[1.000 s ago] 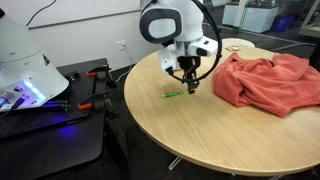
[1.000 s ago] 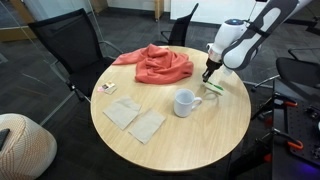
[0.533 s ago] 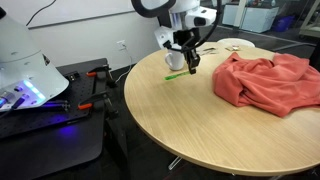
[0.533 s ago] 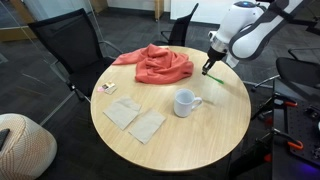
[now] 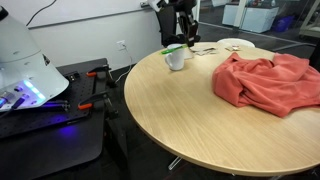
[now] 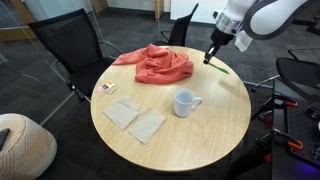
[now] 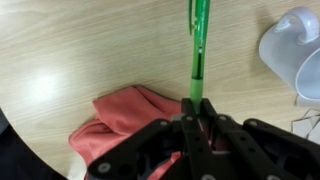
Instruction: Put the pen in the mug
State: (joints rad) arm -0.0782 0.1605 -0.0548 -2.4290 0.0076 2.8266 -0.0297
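- The gripper [image 7: 197,104] has its two fingers pressed tight on one end of the green pen [image 7: 198,40].
- The pen sticks straight out from the fingers. It hangs in the air over the round table [image 6: 205,140] and touches nothing else.
- In an exterior view the pen [image 6: 218,67] is up near the far edge of the table. The white mug [image 6: 185,103] stands apart from it, closer to the middle.
- The wrist view shows the mug [image 7: 295,50] off to one side, not under the pen. The red cloth [image 7: 125,120] lies below the gripper.
- The step now looks like carrying the pen to the mug. The pick-up is done and the drop is not.
- Next, the arm likely needs to bring the pen over the mug's open top, tip it down and let go.
- One second ago the pen lay flat on the table with the gripper low over it. Now both are lifted high.
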